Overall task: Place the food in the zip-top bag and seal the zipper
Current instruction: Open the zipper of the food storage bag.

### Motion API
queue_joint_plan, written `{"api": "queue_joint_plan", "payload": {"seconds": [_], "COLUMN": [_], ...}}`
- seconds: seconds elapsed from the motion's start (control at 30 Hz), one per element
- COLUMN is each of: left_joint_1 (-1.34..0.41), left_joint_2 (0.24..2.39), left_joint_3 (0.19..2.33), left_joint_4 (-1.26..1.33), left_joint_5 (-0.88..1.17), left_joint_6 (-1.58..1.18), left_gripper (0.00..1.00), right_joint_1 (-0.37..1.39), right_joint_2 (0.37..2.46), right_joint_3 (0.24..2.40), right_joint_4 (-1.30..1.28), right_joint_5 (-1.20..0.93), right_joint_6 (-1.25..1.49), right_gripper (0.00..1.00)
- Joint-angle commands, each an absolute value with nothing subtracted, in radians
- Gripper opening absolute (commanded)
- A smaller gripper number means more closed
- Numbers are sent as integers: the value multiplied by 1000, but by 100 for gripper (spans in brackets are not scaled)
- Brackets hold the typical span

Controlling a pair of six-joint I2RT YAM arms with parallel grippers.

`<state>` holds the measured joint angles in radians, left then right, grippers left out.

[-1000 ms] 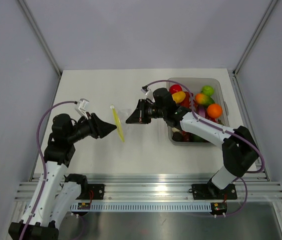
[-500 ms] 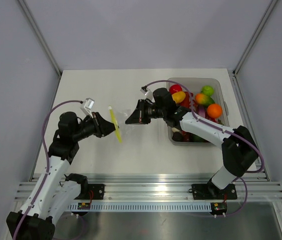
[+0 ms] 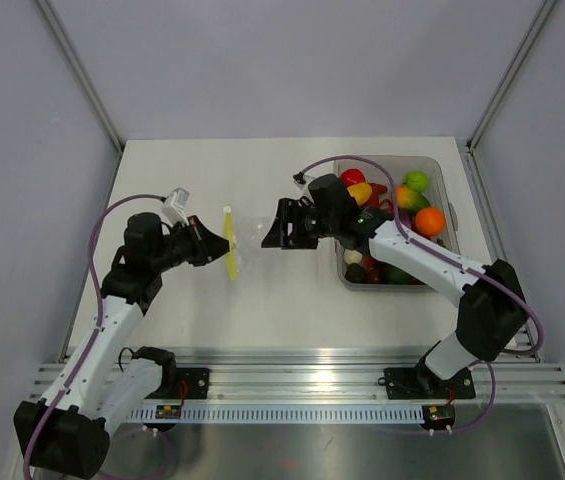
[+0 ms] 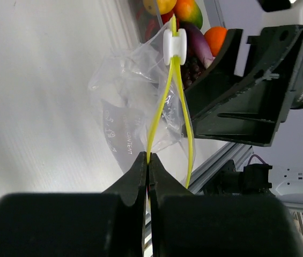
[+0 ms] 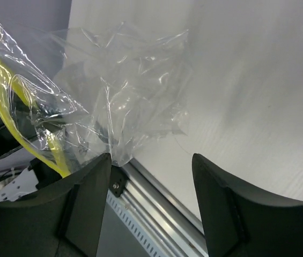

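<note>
While our left end effector (image 4: pixel 147 158) pinches its jaws tight on the zipper (image 4: pixel 160 110), the zip-top bag (image 4: pixel 120 101) sits between both arms over the worktop (image 3: pixel 292 300). Our right end effector (image 5: pixel 151 160) stands spread, gripping nothing, with the bag just before it. The food (image 3: pixel 429 221) lies in the bin (image 3: pixel 449 200).

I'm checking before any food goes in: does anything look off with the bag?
No damage shows, but the zip-top bag is crumpled and held by just one yellow zipper track, pinched in the shut left gripper; the other track bows away. The open right gripper holds nothing.
</note>
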<state>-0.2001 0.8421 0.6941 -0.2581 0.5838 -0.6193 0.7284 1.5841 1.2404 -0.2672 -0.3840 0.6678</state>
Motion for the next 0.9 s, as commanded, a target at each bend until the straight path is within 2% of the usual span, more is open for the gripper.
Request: {"api": "queue_joint_plan", "payload": {"seconds": [0.0, 0.13, 0.33, 0.5, 0.73, 0.87], "left_joint_1": [-221, -288, -385, -416, -431, -434], "left_joint_2": [864, 928, 986, 1026, 1025, 1029], "left_joint_3": [768, 825, 867, 887, 900, 903], "left_joint_4": [-252, -304, -342, -327, -333, -322], "left_joint_5": [523, 413, 235, 236, 225, 242], "left_joint_6": [-647, -655, -727, -741, -727, -721], "left_gripper": [0, 0, 0, 0, 0, 0], "right_joint_1": [738, 802, 905, 976, 983, 985], "right_joint_2": [1483, 1471, 1534, 1640, 1675, 1729], "right_joint_3": [1322, 1380, 1500, 1623, 1654, 1689], "right_joint_4": [-420, -515, -572, -641, -624, -630], "right_joint_5": [-186, -27, 58, 153, 141, 135], "right_joint_6": [565, 537, 539, 502, 511, 512], "right_gripper": [70, 70, 67, 66, 57, 56]}}
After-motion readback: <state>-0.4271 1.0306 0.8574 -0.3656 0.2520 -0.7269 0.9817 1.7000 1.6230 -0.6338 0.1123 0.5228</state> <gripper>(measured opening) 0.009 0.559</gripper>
